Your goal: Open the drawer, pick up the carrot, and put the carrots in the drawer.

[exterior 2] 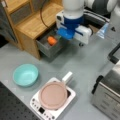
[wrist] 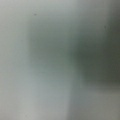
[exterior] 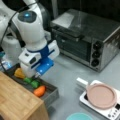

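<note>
The drawer [exterior: 51,96] [exterior 2: 47,51] stands pulled out from under the cabinet's light wooden top in both front views. The orange carrot [exterior: 40,91] [exterior 2: 51,40] lies inside it, near the front panel, with nothing touching it. My gripper [exterior: 37,75] hangs at the drawer's outer long edge, beside a green item [exterior: 31,81] and a little behind the carrot. In a front view the white and blue hand [exterior 2: 71,31] covers the fingers and the back of the drawer. The wrist view is only a grey blur.
A yellow item [exterior: 19,73] lies at the drawer's back. A silver toaster oven [exterior: 87,37] stands behind. A pink pan on a white hotplate [exterior: 101,96] [exterior 2: 53,95] and a teal bowl [exterior 2: 25,74] sit on the grey table.
</note>
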You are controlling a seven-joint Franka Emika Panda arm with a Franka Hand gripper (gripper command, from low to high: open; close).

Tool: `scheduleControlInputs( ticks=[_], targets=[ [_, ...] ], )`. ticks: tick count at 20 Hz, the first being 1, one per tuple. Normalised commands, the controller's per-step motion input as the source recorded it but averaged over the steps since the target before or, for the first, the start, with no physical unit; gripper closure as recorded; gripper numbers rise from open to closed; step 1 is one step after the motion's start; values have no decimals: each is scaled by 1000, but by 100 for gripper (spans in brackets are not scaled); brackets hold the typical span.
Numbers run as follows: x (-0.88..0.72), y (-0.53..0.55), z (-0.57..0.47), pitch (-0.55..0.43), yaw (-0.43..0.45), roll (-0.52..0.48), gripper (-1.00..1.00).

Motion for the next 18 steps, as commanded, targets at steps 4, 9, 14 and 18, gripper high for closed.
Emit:
scheduleControlInputs(
  ticks=[4,9,14,18],
  targets=[
    [-11,-183,123,58,75,-90,-100],
    [-4,-186,148,86,99,-90,-100],
    [45,-255,128,107,122,-87,-100],
    [99,-331,156,126,146,-69,-100]
  ],
)
